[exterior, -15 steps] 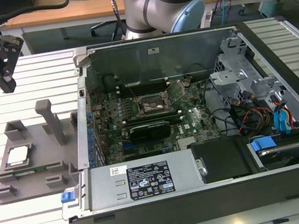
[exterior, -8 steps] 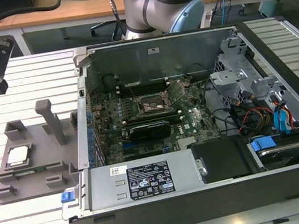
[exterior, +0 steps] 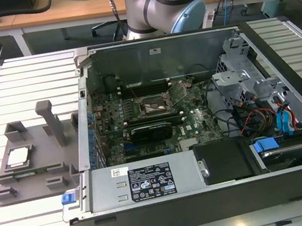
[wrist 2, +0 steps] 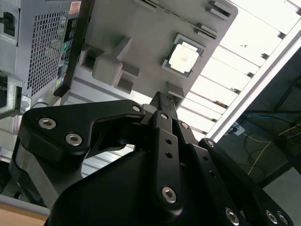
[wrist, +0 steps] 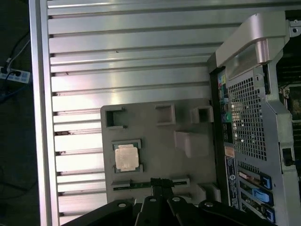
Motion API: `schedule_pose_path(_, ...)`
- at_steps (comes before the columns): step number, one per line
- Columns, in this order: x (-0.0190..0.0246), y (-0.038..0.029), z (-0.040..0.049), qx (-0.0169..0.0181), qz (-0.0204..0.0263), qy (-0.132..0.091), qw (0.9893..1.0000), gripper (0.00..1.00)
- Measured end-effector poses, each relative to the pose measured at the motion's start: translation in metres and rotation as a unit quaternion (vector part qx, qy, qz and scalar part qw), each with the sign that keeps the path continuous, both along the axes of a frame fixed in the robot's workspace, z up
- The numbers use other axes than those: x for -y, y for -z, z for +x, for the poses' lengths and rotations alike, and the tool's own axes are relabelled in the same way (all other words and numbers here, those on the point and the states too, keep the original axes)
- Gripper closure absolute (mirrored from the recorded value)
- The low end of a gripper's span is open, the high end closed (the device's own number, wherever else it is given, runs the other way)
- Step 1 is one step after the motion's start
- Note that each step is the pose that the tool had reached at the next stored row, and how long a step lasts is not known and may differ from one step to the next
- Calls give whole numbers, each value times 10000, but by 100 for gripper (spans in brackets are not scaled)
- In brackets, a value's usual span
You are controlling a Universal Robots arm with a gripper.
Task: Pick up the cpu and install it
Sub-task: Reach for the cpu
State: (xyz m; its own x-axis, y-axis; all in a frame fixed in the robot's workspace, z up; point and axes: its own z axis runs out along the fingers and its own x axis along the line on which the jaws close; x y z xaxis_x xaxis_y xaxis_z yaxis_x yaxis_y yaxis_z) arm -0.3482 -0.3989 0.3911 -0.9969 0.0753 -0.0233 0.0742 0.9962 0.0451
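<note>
black sticker (exterior: pixel 151 183): on the power supply cover (exterior: pixel 103 191), lower centre of exterior view; print illegible
readable text: none

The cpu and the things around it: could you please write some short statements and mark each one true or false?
1. The cpu lies in the grey tray. True.
2. The hand holds the cpu. False: the hand holds nothing, and the cpu lies in the tray, apart from it.
3. The case lies open, with its board in sight. True.
4. The tray stands at the exterior view's right of the case. False: it stands at the exterior view's left of it.
</note>
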Motion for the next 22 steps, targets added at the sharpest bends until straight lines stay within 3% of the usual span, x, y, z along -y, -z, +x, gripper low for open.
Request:
schedule_pose_path(14,0,7,-301,0,0,0,10000,89)
schedule_pose_path(17,0,11,-404,0,0,0,10000,89)
schedule_pose_path(22,0,13,-484,0,0,0,10000,89)
